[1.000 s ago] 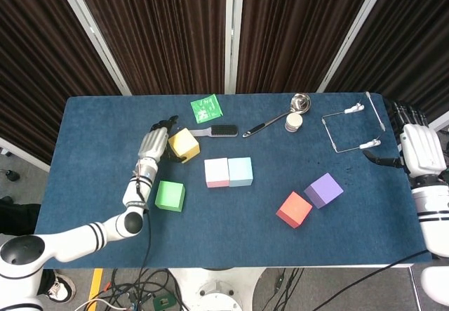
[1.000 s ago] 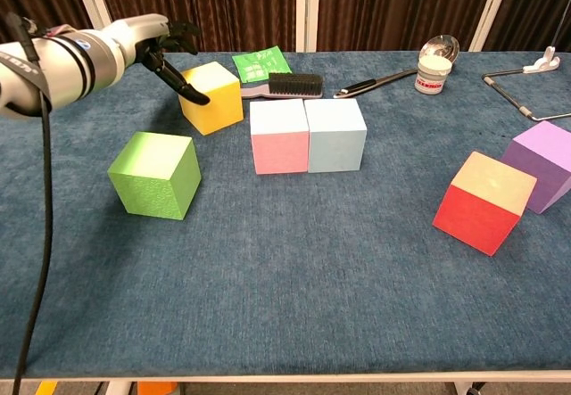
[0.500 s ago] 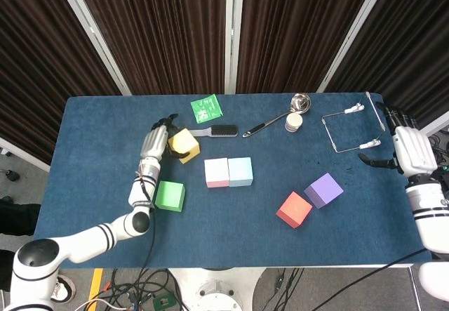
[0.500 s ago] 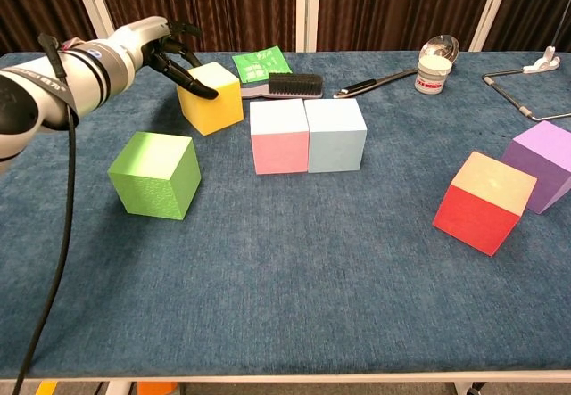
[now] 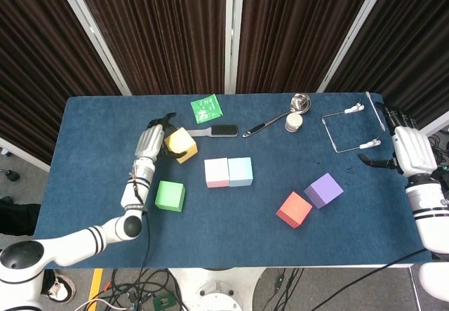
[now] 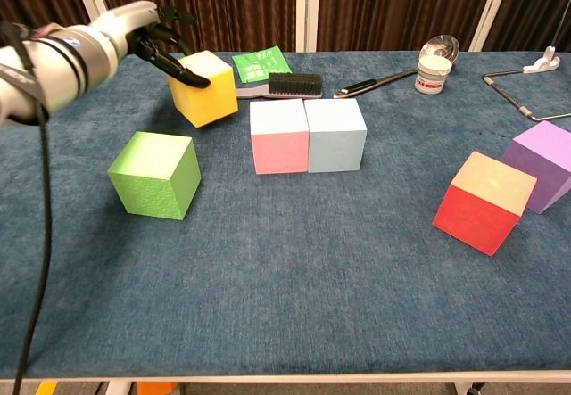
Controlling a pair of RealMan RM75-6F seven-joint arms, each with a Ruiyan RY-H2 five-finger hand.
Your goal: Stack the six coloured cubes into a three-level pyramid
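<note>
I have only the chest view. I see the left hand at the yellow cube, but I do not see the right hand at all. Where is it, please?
Observer: The right hand is at the table's right edge, beside the bent metal wire frame, and holds nothing.
Operator: Is it close to the purple cube?
Observer: No. From above, the purple foam cube lies apart from it, nearer the table's middle, with bare blue cloth between them.
Operator: Does the left arm pass over the green cube?
Observer: No. From above, the forearm runs past the left side of the green foam cube, up to the left hand, which grips the yellow foam cube.
</note>
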